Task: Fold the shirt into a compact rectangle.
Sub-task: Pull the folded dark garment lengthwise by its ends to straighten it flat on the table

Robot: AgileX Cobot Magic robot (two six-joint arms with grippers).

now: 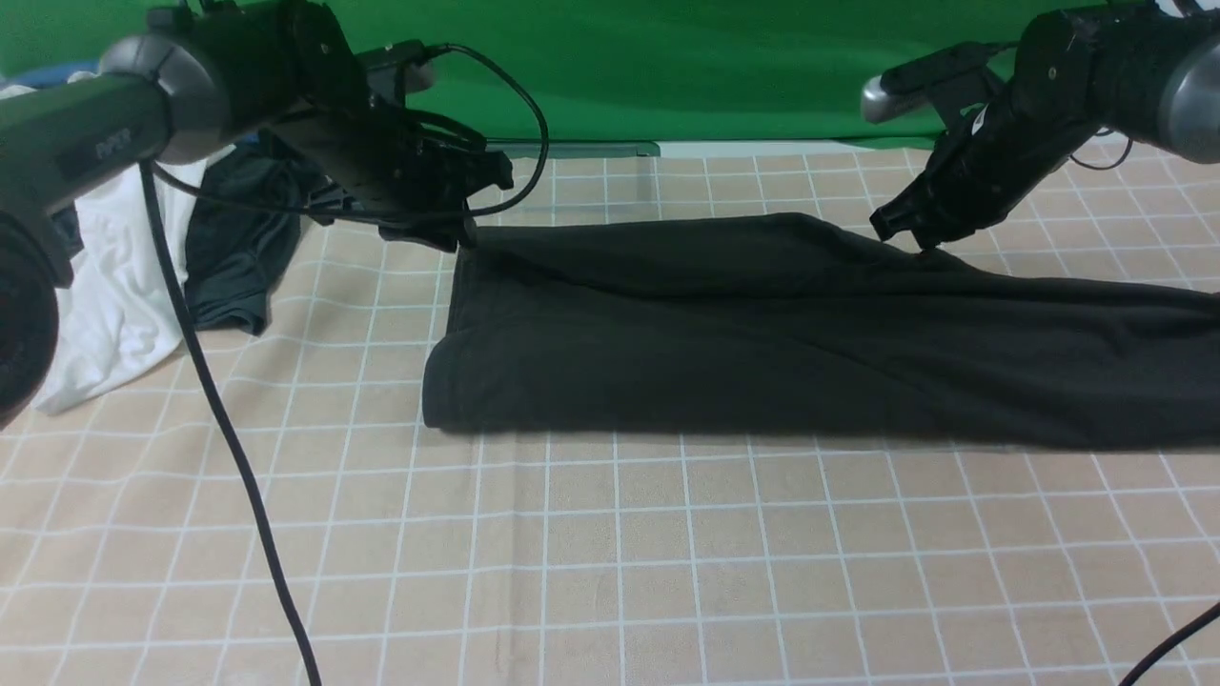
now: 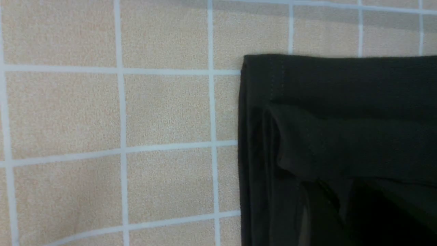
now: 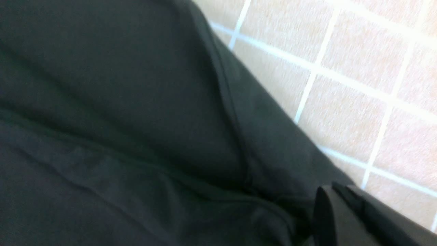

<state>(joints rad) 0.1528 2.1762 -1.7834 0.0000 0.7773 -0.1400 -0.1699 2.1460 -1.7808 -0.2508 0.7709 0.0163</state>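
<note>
The black shirt [image 1: 762, 333] lies as a long folded band across the checked tablecloth [image 1: 610, 572], running off the right edge of the front view. My left gripper [image 1: 465, 238] is at the shirt's far left corner [image 2: 341, 102]. Its dark fingers [image 2: 317, 212] blend into the cloth, so their gap is unclear. My right gripper [image 1: 917, 243] is down on the shirt's far edge [image 3: 119, 102]. Its jaws [image 3: 333, 189] are pressed together on the hem, and the cloth rises slightly toward them. No chest print or label shows.
A white garment [image 1: 114, 286] and a smaller dark grey garment [image 1: 233, 248] are heaped at the far left. The left arm's black cable [image 1: 238, 457] hangs down across the left front of the table. A green backdrop [image 1: 667, 67] closes the far side.
</note>
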